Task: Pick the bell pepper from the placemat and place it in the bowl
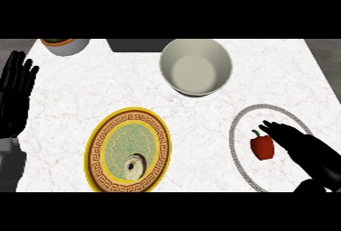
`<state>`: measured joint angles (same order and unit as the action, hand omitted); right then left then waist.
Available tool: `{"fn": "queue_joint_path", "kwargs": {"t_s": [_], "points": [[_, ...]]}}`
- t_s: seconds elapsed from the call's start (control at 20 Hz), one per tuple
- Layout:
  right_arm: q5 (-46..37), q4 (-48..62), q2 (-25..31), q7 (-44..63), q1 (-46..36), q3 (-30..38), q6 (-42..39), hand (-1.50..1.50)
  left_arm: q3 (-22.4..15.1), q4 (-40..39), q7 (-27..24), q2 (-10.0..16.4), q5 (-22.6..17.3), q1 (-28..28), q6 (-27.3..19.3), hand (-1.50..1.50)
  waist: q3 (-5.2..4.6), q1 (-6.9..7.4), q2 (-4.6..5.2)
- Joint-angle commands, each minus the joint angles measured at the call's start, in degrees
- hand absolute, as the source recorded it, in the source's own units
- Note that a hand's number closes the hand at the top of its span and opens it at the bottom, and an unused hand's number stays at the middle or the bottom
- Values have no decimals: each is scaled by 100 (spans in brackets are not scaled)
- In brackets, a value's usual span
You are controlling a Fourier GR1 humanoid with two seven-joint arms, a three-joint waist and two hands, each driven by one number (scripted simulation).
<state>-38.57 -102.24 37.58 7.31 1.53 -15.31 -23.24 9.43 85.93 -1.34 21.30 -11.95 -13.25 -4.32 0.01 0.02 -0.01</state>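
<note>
I see the bell pepper lying on the round placemat at the right side of the counter. It lies immediately to the left of my right hand. Its long axis goes away from me, with the stem at the far end. The fingers of this hand are stretched out and hold nothing. They point up and to the left along the pepper's right side, and I cannot say if they touch it.

The left hand rests open at the left edge, well apart, so the right hand is clearly the nearer one.

In my judgement the hand must go a little to the left and close across the short axis. The bowl stands further away and to the left. The way to it is free, and the patterned plate stays aside from it.
</note>
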Motion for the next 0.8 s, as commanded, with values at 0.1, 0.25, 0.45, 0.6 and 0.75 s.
{"fn": "queue_joint_path", "kwargs": {"t_s": [0.1, 0.25, 0.45, 0.6, 0.75], "points": [[-335, 718, -214, -962, -184, 294, 114, -150, 107, 92, 82, -56, 61, -14, 129, 0, 0, 1, 0], [-577, 1251, -599, -982, -716, 116, 18, -150, 77, -39, -93, -200, 176, -94, 76, 0, 0, 17, 5], [-1050, 1088, -672, -1098, -174, 165, 248, -150, 47, 94, 60, -333, 348, -105, -47, 0, 0, -12, 0], [-1286, 1478, -1062, -952, -631, 82, 118, -150, 326, -168, 88, -95, 113, -168, 361, 0, 0, 5, 4], [-1487, 1555, -1103, -1143, -318, 130, 341, -150, 241, -408, -359, -292, 367, -125, 282, 0, -1, -12, 4]]}}
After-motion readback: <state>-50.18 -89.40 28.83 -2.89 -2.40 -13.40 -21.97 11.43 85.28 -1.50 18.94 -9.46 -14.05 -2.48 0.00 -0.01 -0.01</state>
